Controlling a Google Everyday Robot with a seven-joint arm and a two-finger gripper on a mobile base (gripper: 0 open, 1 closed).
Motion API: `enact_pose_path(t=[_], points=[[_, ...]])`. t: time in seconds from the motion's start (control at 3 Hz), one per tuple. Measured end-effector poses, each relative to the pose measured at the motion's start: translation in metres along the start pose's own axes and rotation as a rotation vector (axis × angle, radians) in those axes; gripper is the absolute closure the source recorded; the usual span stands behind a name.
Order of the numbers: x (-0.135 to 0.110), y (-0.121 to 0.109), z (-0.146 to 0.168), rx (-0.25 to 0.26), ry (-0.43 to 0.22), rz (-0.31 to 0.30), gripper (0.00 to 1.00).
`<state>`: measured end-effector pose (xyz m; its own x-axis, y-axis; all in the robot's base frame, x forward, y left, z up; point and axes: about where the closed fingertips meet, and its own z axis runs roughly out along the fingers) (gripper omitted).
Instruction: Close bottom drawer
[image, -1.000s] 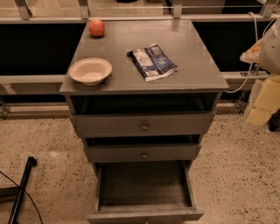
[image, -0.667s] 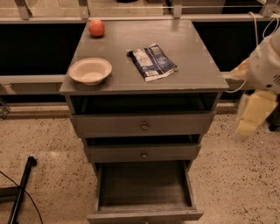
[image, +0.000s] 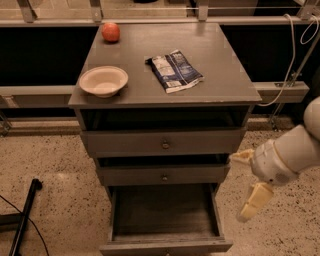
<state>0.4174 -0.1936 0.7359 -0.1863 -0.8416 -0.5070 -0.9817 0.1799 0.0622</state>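
The bottom drawer (image: 165, 215) of the grey cabinet is pulled far out, showing its bare plank floor; its front (image: 167, 247) is at the lower edge of the view. The middle drawer (image: 164, 176) and top drawer (image: 163, 143) stick out a little, each with a small brass knob. My gripper (image: 246, 187) hangs at the right of the cabinet, level with the middle drawer, its pale fingers (image: 254, 201) spread open and empty, apart from the bottom drawer.
On the cabinet top (image: 220, 75) lie a white bowl (image: 103, 80), a red apple (image: 110, 32) and a blue-white snack bag (image: 173, 70). A black pole (image: 22, 220) lies on the speckled floor at left. A rail and cables (image: 295, 65) run behind at right.
My arm has come down and leftward from the right edge, from cabinet-top height to beside the middle drawer. The drawers have not moved.
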Motion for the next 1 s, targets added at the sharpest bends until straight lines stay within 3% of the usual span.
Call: enact_pose_path(t=[0.33,0.67,1.0], points=[[0.019,-0.001,0.024,-0.018,-0.031,-0.035,0.0],[0.011,-0.004,0.054,-0.085,-0.091,-0.055,0.0],[0.019,0.011,0.126,-0.116,-0.308,-0.037,0.0]])
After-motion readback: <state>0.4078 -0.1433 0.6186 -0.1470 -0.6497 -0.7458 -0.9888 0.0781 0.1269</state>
